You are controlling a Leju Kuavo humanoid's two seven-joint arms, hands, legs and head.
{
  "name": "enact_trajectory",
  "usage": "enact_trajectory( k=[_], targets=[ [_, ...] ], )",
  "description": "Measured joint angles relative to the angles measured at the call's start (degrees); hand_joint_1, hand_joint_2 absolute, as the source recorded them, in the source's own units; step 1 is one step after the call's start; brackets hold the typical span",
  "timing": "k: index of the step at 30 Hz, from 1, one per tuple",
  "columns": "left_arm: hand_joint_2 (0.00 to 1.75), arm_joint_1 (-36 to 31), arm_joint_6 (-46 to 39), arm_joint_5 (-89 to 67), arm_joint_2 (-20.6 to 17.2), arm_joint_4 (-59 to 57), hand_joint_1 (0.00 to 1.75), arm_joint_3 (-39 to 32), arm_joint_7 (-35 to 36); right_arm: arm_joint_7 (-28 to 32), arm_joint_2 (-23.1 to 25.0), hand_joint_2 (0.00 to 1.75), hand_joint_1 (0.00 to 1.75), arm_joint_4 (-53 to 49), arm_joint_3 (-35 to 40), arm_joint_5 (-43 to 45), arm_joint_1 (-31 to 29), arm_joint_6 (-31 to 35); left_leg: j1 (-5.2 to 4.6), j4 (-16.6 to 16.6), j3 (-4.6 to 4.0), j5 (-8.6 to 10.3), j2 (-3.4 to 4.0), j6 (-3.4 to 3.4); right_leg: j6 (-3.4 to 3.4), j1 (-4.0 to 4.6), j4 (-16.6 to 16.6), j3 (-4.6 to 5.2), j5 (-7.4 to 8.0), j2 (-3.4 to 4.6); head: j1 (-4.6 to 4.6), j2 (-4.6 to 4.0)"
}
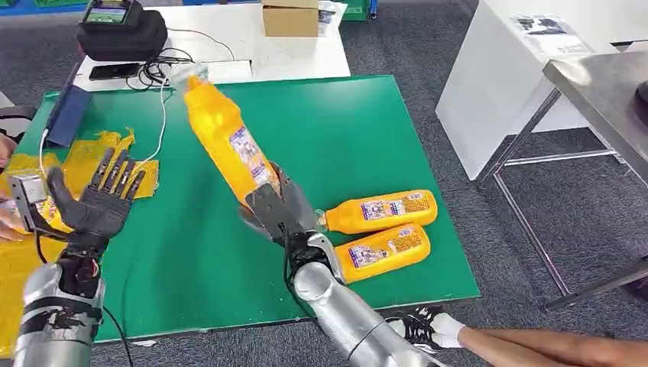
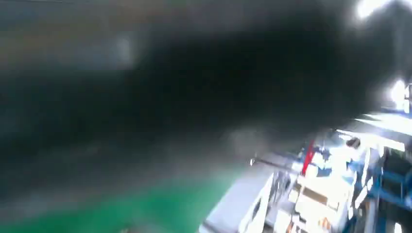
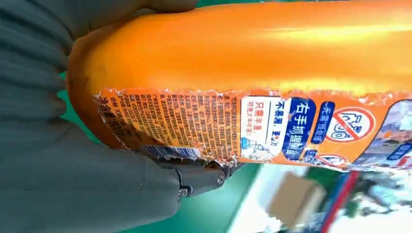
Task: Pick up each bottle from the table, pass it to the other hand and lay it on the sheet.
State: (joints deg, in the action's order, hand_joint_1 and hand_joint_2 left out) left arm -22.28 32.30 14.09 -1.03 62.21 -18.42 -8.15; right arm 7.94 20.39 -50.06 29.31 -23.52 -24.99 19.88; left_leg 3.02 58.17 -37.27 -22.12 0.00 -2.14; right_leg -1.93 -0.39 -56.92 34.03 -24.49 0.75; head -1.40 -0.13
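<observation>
The right hand (image 1: pixel 277 210) grips an orange bottle (image 1: pixel 226 141) by its base, the bottle raised off the green counter (image 1: pixel 344 138) and tilted, its capped end pointing up and away toward the far side. In the right wrist view the fingers (image 3: pixel 194 178) wrap under the bottle's torn printed label (image 3: pixel 233 126), with the thumb side against the rounded bottom.

The left hand (image 1: pixel 103 200) holds nothing; its fingers are spread and pointing upward, well apart from the bottle. It hangs above the crumpled yellow sheet (image 1: pixel 84 164) at the counter's left edge. The left wrist view is too blurred to add anything.

Two more orange bottles lie on their sides just right of the right wrist, one (image 1: pixel 382 210) beside the other (image 1: pixel 382 251), roughly parallel and near the counter's right edge.

A cardboard box (image 1: pixel 290 17) stands on the white table beyond; what it holds cannot be told.
</observation>
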Motion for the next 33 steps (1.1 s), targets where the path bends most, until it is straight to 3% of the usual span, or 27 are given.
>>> enact_trajectory(
  k=[4,12,18,27,28,29,33],
  targets=[
    [1.75,4.8,-0.3,0.1,1.8,8.3,0.00,7.7,-0.6,-3.1,0.0,1.75,1.75,-4.8,3.4,-0.3,0.2,-4.3,0.00,0.0,-0.02,0.00,-0.05,0.00,0.00,0.00,0.0,-0.02,-0.01,-0.02,0.00,0.00],
    [1.75,8.6,-1.3,-2.8,3.5,19.3,0.00,20.0,-3.0,-7.0,0.0,1.75,1.75,-4.5,10.2,2.7,-1.3,-12.6,0.01,0.0,-0.01,0.01,-0.06,0.01,0.00,0.02,0.0,-0.05,0.01,-0.02,0.02,0.00],
    [1.75,9.6,-3.1,-6.4,3.5,21.7,0.00,21.1,-6.7,-8.2,0.0,1.75,1.75,-1.8,15.2,10.3,-5.1,-13.4,0.01,0.0,0.01,0.01,-0.03,0.01,0.00,0.01,0.0,-0.01,0.01,-0.01,0.02,0.00],
    [1.75,11.4,-4.2,-12.2,3.0,22.5,0.00,21.1,-10.0,-5.1,-0.5,1.75,1.75,2.7,18.3,11.5,-7.1,-13.5,0.01,0.0,0.01,0.01,-0.01,0.01,0.00,0.01,0.0,0.02,0.01,-0.01,0.00,0.00],
    [1.75,11.4,-4.3,-12.4,3.0,22.5,1.24,21.1,-10.0,-5.1,-0.5,1.75,1.75,2.8,18.5,11.5,-7.2,-13.5,0.01,0.0,0.01,0.01,-0.01,0.01,0.00,0.00,0.0,0.02,0.01,-0.01,0.00,0.00],
    [1.75,11.4,-4.4,-13.1,3.0,22.5,1.75,21.1,-10.2,-5.1,-0.5,1.75,1.75,2.9,18.7,11.6,-7.3,-13.5,0.01,0.0,0.02,0.01,-0.01,0.01,0.00,0.01,0.0,0.02,0.01,-0.01,0.00,0.00],
    [1.75,11.5,-4.9,-17.4,2.8,22.7,1.75,21.1,-11.9,-5.5,-0.6,1.75,1.75,3.3,19.3,11.6,-7.8,-13.6,0.01,0.0,0.02,0.01,0.00,0.01,0.00,0.01,0.0,0.02,0.01,-0.01,0.00,0.00]
  ],
)
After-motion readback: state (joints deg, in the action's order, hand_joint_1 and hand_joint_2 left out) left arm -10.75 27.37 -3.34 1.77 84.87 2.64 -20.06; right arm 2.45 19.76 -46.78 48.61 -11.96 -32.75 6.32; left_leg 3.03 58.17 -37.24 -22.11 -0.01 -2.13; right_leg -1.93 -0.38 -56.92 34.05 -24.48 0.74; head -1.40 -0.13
